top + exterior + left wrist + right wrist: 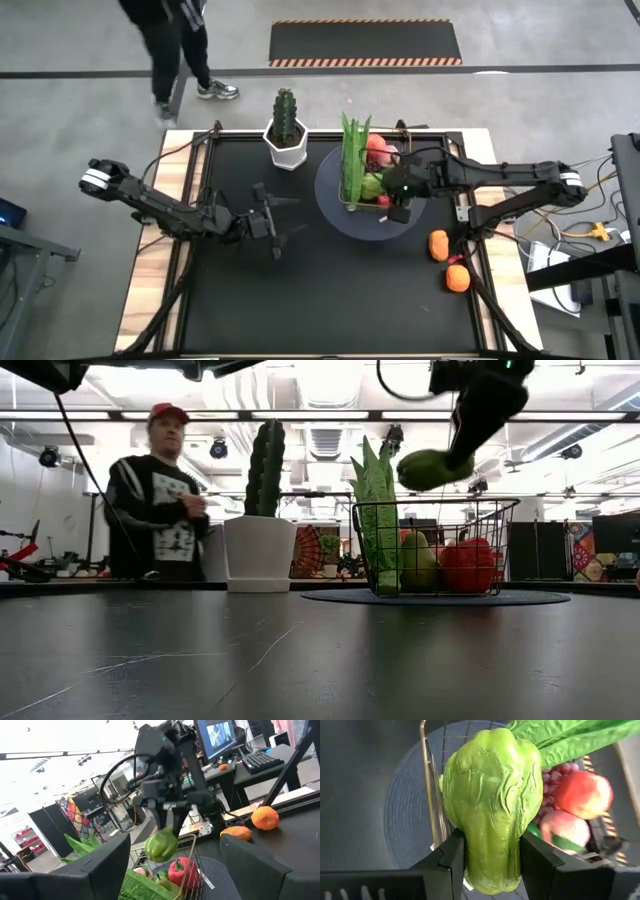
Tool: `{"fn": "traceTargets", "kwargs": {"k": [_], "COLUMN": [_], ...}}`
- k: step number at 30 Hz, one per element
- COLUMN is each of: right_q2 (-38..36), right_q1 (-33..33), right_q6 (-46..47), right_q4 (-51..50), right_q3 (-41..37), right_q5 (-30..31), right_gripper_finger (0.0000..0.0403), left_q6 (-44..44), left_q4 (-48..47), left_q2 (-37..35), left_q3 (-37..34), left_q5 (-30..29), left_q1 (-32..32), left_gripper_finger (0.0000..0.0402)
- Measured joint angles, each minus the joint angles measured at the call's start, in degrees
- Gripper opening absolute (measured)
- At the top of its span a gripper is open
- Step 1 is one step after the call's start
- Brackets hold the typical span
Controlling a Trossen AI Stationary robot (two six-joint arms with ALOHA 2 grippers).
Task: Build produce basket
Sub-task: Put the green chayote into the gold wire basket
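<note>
Green vegetable (pixel 492 805): clamped lengthwise between the right gripper (pixel 492 862) fingers, long axis in line with them, held above the basket (pixel 435 550) rim. Basket: seated on the plate (pixel 335 205). Left gripper (pixel 272 225): fingers apart, nothing held, at table centre.

Under bright ceiling strip lights (pixel 300 415) that blow out to white glare in the low and left wrist views, we see the dark counter (pixel 300 660) carrying a soft sheen, while the background person (pixel 160 495) looks perhaps slightly blurred.
</note>
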Motion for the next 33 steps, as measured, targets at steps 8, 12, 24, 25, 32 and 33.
{"fn": "traceTargets", "kwargs": {"k": [8,12,24,25,32,33], "right_q2": [-1.77,-0.91,1.55,1.53,1.11,1.11], "right_q1": [-4.76,-4.74,-4.76,-4.76,-4.76,-4.76], "right_q6": [-1.83,-1.79,-2.56,-2.55,-2.38,-2.33], "right_q4": [7.66,9.40,13.46,13.45,13.15,13.02], "right_q3": [-8.11,-9.85,-10.42,-10.41,-10.43,-10.43], "right_q5": [-3.47,-3.46,-3.40,-3.36,-3.31,-3.25], "right_gripper_finger": [0.0133,0.0134,0.0199,0.0210,0.0273,0.0279], "left_q6": [0.11,0.11,-0.26,-0.28,-0.37,-0.40], "left_q4": [-0.09,-0.09,-1.58,-1.58,-1.90,-2.14], "left_q2": [0.50,0.50,0.52,0.52,0.52,0.52], "left_q3": [0.00,0.00,0.00,0.00,0.00,0.00], "left_q5": [0.02,0.02,0.00,0.00,0.00,0.00], "left_q1": [0.02,0.02,0.02,0.02,0.01,0.02], "left_gripper_finger": [0.0290,0.0290,0.0290,0.0290,0.0290,0.0290]}}
